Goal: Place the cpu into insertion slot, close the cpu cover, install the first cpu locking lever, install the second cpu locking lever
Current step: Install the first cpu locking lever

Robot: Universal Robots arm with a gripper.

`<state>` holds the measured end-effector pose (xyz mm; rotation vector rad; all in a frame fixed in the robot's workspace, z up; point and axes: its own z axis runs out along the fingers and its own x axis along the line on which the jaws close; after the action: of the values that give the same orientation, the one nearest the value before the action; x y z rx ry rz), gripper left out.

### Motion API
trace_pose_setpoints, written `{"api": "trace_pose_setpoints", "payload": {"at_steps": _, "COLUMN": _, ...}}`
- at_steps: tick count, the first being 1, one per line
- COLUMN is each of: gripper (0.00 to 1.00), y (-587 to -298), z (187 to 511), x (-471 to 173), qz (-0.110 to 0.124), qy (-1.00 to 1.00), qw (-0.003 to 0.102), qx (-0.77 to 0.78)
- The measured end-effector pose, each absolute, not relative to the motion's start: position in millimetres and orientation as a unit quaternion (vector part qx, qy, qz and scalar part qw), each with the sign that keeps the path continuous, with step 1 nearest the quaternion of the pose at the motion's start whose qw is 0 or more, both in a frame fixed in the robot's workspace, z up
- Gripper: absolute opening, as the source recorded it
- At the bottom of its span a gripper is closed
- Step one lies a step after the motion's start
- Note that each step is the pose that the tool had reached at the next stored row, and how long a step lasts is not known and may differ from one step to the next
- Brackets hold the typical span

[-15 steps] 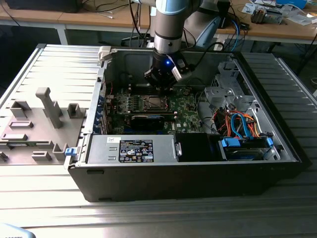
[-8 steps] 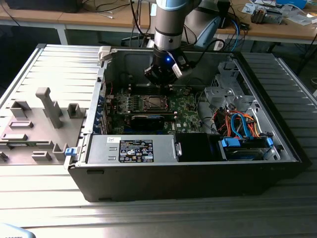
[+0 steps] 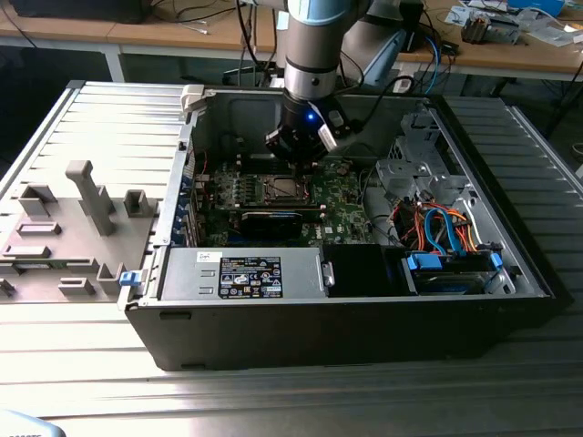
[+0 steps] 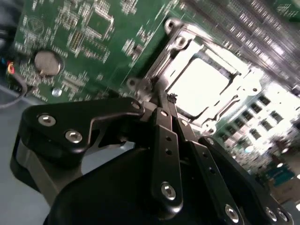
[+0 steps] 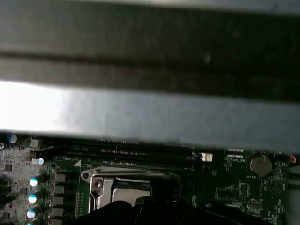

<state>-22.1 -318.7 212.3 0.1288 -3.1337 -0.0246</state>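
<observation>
The cpu [image 4: 199, 84] sits flat in the slot [image 4: 174, 47] on the green board [image 4: 93, 42], its metal top glaring almost white in the second wrist view. The cover [image 4: 243, 79], a thin silver frame with a square window, lies down around it, screws at the corners. In the exterior view the socket [image 3: 278, 188] is a small silver-rimmed square mid-board, just under the arm.

The gripper [image 4: 171, 98] hangs right beside the socket's edge, black jointed fingers [image 4: 165, 140] drawn together to a point with nothing between them, so clenched and empty as far as I can see. One round silver coin cell [image 4: 47, 63] sits well apart from the socket.

All of it is inside an open black tower case [image 3: 364, 337] lying on its side on a ribbed metal table [image 3: 273, 401]. The power supply [image 3: 241, 273] has two stickers, print too small to read. Orange and blue cables [image 3: 437, 228] bunch at the exterior view's right, and a grey fixture tray [image 3: 73, 218] sits on the left.
</observation>
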Motion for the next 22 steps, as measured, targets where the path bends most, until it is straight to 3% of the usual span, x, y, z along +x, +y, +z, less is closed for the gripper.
{"api": "trace_pose_setpoints", "payload": {"at_steps": 5, "gripper": 0.11, "y": -330.9, "z": 212.3, "x": -22.1, "qz": -0.007, "qy": -0.999, "qw": 0.003, "qx": 0.041}}
{"api": "trace_pose_setpoints", "payload": {"at_steps": 22, "gripper": 0.11, "y": -331.5, "z": 225.0, "x": -22.1, "qz": -0.003, "qy": -0.999, "qw": 0.003, "qx": 0.041}}
